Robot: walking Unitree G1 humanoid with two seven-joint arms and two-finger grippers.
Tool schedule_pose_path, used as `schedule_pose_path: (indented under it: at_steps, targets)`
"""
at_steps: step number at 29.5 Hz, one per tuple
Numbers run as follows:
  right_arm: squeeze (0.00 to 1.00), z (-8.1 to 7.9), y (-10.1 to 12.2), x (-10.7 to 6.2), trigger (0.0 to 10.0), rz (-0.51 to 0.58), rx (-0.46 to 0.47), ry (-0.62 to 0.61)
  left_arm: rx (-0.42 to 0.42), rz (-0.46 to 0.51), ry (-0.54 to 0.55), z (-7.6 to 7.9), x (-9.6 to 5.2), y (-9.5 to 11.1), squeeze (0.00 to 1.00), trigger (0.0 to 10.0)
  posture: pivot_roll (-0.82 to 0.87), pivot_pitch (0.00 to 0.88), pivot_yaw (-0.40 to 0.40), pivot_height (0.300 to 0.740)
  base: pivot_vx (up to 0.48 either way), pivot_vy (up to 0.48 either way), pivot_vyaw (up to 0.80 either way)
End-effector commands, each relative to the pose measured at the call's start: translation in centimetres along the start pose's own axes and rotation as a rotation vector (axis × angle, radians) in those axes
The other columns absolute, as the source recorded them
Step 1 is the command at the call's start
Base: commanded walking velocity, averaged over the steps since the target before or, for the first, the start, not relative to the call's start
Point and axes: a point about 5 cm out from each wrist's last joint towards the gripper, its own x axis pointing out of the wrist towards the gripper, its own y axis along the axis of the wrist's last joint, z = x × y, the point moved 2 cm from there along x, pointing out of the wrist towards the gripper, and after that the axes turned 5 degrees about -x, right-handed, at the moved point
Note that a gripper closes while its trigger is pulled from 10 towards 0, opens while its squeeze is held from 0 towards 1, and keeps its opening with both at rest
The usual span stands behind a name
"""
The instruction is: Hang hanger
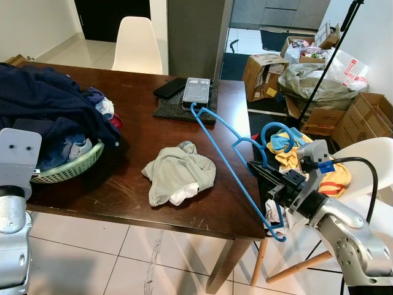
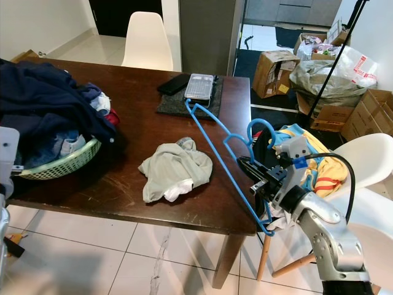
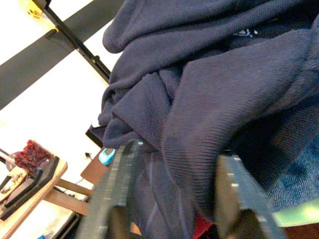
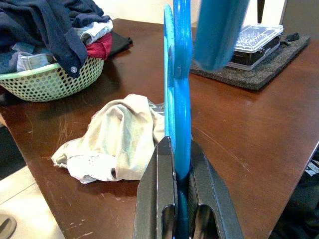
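A blue plastic hanger is held tilted over the right edge of the dark wooden table, its hook curling up near the chair. My right gripper is shut on the hanger's neck; in the right wrist view the blue hanger stands clamped between the black fingers. A crumpled beige garment lies on the table just left of the hanger. My left gripper is open, fingers apart, facing dark navy cloth in the basket.
A green laundry basket heaped with clothes sits at the table's left. A clear case rests on a grey mat at the far side. White chair with yellow clothes stands right of the table; cardboard boxes lie beyond.
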Motion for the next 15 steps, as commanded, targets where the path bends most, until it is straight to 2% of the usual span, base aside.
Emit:
schedule_pose_path:
  at_steps: [1,5,15]
  targets:
    - [0.0,0.15,-0.2,-0.22,10.0,-0.007,-0.009,-0.006,-0.004,-0.055,0.0,-0.39,0.01,-1.2,0.0,0.0,0.11,0.128,-0.049,0.74,0.0,0.0,0.0]
    - [0.0,0.17,-0.19,-0.2,10.0,-0.007,-0.01,-0.006,-0.044,-0.075,-0.001,-0.36,0.15,-1.57,0.0,0.0,0.11,0.128,-0.049,0.74,0.0,0.0,0.0]
    - [0.0,0.2,-0.17,-0.21,10.0,-0.006,-0.011,-0.008,-0.06,-0.068,0.005,-0.56,0.56,-1.29,0.0,0.0,0.1,0.127,-0.049,0.74,0.0,0.0,0.0]
